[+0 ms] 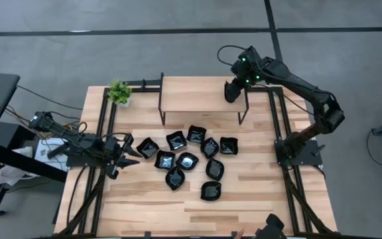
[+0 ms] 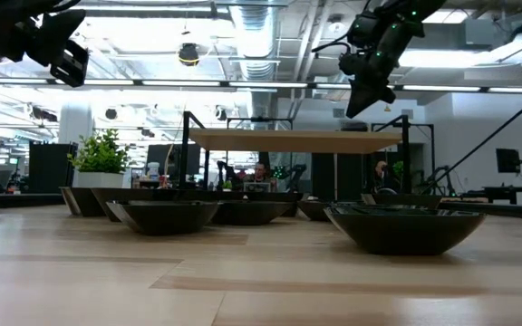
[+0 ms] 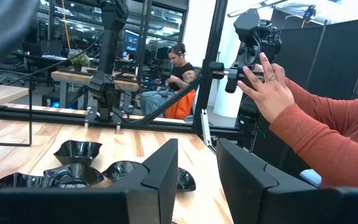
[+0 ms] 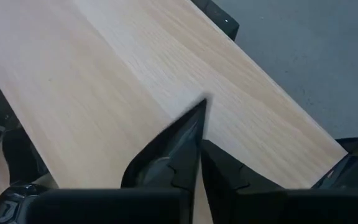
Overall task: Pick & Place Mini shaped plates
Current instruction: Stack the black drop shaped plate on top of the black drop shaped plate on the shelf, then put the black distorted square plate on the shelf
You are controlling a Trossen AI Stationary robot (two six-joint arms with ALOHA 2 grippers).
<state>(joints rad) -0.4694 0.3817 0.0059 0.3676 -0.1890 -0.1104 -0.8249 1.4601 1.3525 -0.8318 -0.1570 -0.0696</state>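
Your right hand [image 1: 231, 93] hangs over the raised shelf [image 1: 201, 95], fingers looking nearly pinched together with a mini shaped plate between them. Your left hand [image 1: 126, 154], parted and empty, waits at the counter [image 1: 257, 192] edge beside the mini shaped plates [image 1: 190, 160] clustered mid-counter.

light: bright, even, from ceiling strips [image 2: 243, 11] | shadows: soft | glare: glints on black plates [image 1: 188, 161] | blur: near worktop [image 2: 243, 290], plates soft
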